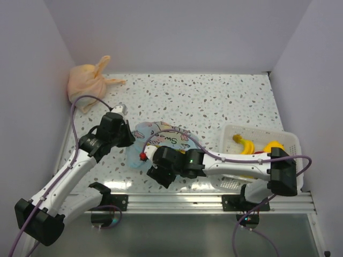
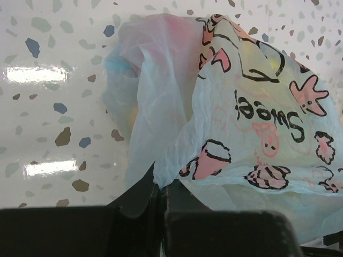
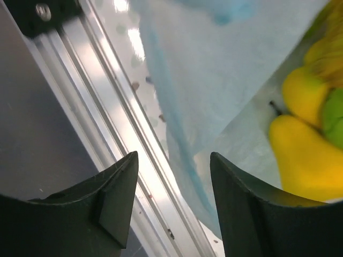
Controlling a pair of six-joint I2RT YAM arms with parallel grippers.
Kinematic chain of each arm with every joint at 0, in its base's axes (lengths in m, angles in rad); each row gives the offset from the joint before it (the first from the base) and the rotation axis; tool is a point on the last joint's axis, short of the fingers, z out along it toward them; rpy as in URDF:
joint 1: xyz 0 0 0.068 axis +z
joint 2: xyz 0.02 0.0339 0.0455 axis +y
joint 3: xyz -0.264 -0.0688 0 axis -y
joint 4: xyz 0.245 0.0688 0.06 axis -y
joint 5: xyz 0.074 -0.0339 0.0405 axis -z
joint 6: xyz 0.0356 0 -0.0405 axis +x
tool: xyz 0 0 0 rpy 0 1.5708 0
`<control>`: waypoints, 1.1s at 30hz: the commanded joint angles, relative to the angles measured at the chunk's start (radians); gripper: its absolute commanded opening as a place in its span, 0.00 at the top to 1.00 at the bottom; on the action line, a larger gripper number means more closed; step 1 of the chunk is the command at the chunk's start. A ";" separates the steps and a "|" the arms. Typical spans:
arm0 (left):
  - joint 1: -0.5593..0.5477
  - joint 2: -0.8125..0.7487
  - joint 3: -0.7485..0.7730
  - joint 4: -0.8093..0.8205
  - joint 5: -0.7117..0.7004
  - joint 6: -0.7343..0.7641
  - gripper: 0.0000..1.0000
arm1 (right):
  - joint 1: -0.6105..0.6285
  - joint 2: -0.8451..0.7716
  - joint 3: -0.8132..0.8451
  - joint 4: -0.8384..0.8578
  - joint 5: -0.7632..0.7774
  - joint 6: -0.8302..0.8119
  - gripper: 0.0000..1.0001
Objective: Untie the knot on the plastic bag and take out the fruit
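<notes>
The light blue plastic bag [image 1: 163,136] with its pink cartoon print lies mid-table between my two grippers. In the left wrist view the bag [image 2: 241,107] fills the right side. My left gripper [image 2: 159,187] is shut on a fold of its thin edge, at the bag's left side [image 1: 128,140]. My right gripper [image 3: 172,158] is open, with a hanging sheet of blue plastic [image 3: 214,75] between and beyond its jaws. It sits at the bag's near edge [image 1: 150,163]. A yellow pear [image 3: 303,155] and a green fruit [image 3: 333,115] show past the plastic. I cannot make out a knot.
A white basket [image 1: 289,140] at the right holds a banana [image 1: 244,143] and another yellow fruit [image 1: 273,145]. A tied peach-orange bag [image 1: 88,83] sits in the far left corner. The metal rail [image 1: 214,201] runs along the table's near edge. A small red fitting sits on the right gripper.
</notes>
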 commanded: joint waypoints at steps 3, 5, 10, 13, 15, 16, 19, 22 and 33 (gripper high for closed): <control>0.006 -0.013 0.055 0.021 0.015 0.077 1.00 | -0.107 -0.084 0.093 -0.005 0.046 -0.007 0.41; 0.006 -0.007 0.072 0.004 0.019 0.091 1.00 | -0.144 -0.085 0.093 0.009 0.038 -0.001 0.44; 0.006 -0.008 0.100 -0.014 0.041 0.114 1.00 | -0.212 -0.034 0.104 0.052 0.027 -0.010 0.64; 0.006 -0.008 0.110 -0.027 0.047 0.125 1.00 | -0.242 -0.006 0.115 0.064 0.050 -0.011 0.67; 0.006 -0.010 0.110 -0.036 0.073 0.132 1.00 | -0.267 -0.011 0.120 0.078 0.079 0.002 0.66; 0.006 -0.010 0.110 -0.042 0.073 0.134 1.00 | -0.273 -0.014 0.120 0.085 0.120 0.025 0.59; 0.006 -0.014 0.104 -0.050 0.081 0.137 1.00 | -0.282 -0.031 0.112 0.110 0.171 0.071 0.47; 0.006 -0.016 0.100 -0.053 0.099 0.132 1.00 | -0.284 -0.029 0.106 0.153 0.124 0.079 0.36; 0.006 -0.010 0.098 -0.065 0.099 0.116 1.00 | -0.262 0.084 0.153 0.222 -0.007 0.071 0.33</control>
